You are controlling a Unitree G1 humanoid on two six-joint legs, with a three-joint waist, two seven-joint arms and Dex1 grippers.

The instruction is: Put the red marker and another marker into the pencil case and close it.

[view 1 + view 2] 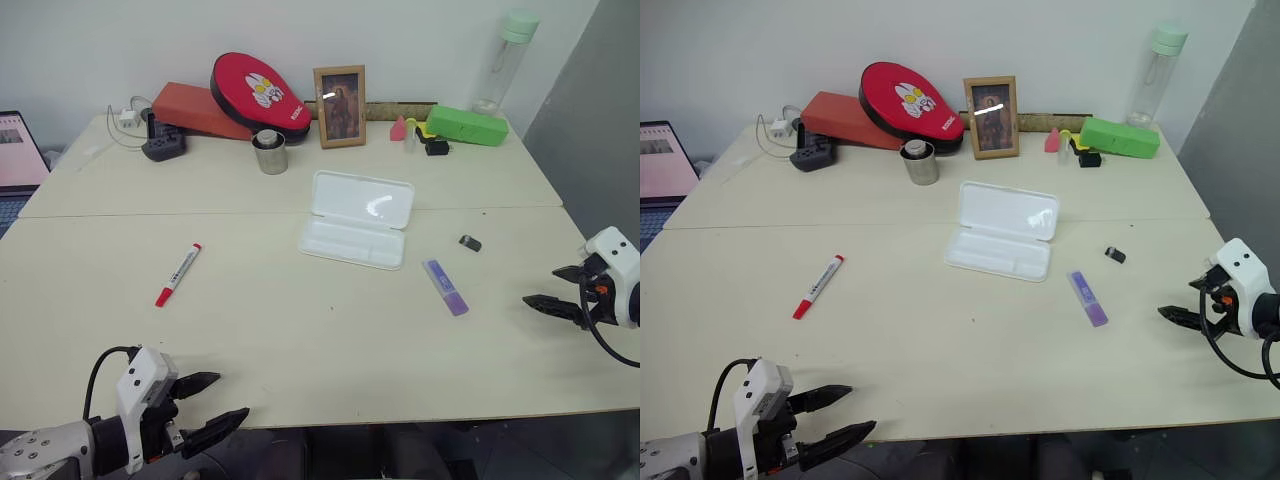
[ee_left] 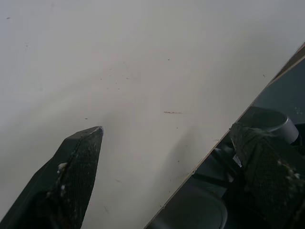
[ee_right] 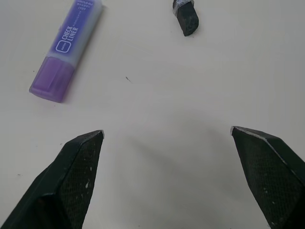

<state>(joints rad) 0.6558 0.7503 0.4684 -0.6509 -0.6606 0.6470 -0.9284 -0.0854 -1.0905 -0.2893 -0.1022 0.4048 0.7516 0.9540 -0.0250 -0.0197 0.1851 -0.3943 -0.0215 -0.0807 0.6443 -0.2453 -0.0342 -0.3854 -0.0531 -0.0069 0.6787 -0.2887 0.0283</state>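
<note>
The red marker (image 1: 178,274) lies on the left half of the table, white barrel with a red cap. The purple marker (image 1: 445,287) lies right of centre, also seen close in the right wrist view (image 3: 66,49). Between them, further back, the translucent white pencil case (image 1: 357,218) lies with its lid open. My left gripper (image 1: 212,404) hovers open at the table's near left edge, well short of the red marker. My right gripper (image 1: 551,289) is open at the right edge, a short way right of the purple marker, nothing between its fingers.
A small dark grey lump (image 1: 470,243) lies just beyond the purple marker. Along the back stand a metal cup (image 1: 269,152), picture frame (image 1: 340,106), red pouch (image 1: 260,97), green box (image 1: 466,125), bottle (image 1: 505,62) and game controller (image 1: 163,143). A laptop (image 1: 18,155) sits far left.
</note>
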